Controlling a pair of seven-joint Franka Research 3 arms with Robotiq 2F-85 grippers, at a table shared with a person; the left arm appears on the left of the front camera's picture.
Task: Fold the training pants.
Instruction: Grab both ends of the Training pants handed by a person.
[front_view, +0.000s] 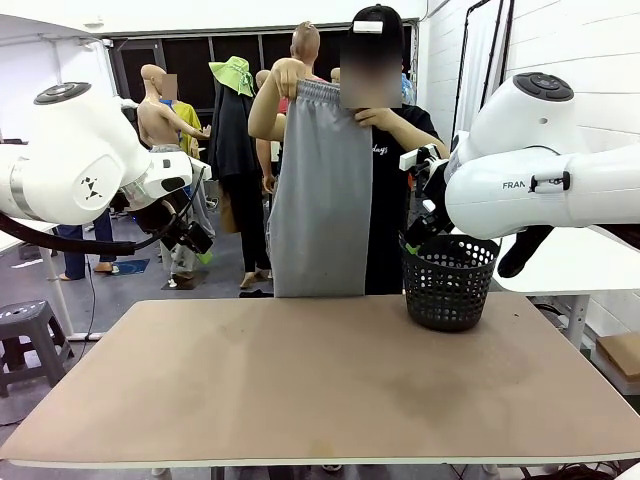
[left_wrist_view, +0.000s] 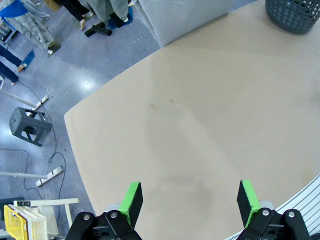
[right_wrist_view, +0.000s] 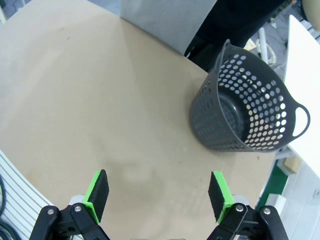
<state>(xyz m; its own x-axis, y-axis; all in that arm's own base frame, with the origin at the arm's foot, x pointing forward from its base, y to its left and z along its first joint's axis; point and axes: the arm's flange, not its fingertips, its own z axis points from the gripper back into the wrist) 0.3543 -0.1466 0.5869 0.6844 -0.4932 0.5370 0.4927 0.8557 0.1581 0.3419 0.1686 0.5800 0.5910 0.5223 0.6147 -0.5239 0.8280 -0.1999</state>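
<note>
The table (front_view: 300, 380) takes up the lower half of the front view, a plain tan top with faint darker smudges around its middle. A black basket (front_view: 449, 282) with round holes stands upright on it at the right of the frame, close to the far edge.

My left gripper (left_wrist_view: 190, 199) hangs above the tabletop (left_wrist_view: 200, 115), jaws wide apart, nothing between them. The training pants (left_wrist_view: 185, 17) hang at the far edge. A dark basket (left_wrist_view: 295, 15) stands on the tabletop near them. A grey stool (left_wrist_view: 29, 126) stands on the floor.
</note>
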